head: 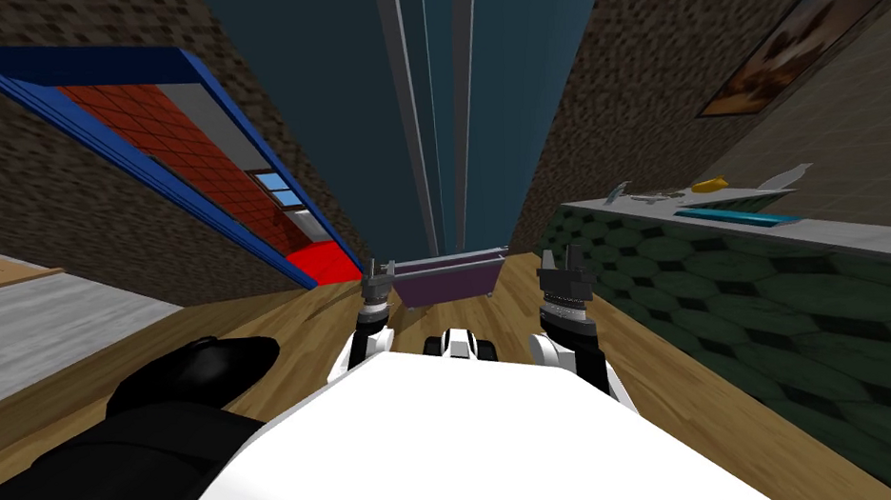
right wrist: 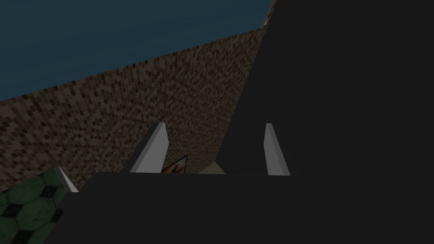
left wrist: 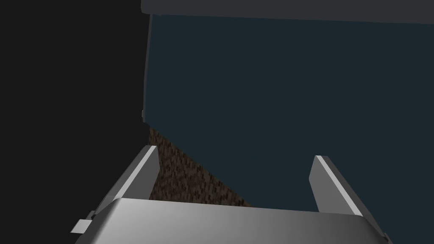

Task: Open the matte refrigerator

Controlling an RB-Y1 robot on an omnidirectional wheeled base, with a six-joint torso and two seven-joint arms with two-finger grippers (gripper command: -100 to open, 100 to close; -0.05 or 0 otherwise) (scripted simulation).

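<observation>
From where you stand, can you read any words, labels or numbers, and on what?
None. The tall dark blue-grey refrigerator front is blank; the framed orange-brown wall picture shows no writing; small things on the grey countertop are too small to tell.

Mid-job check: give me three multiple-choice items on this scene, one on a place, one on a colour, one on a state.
1. The green counter stands: A) on my left B) on my right C) behind me.
2. The fridge front is: A) red B) white C) dark blue.
3. The left gripper is: A) open B) shut on a handle C) shut on nothing.

1 B: the head view shows it beside the right gripper.
2 C: it rises dark blue straight ahead.
3 A: its fingers stand wide apart with nothing between them.
</observation>
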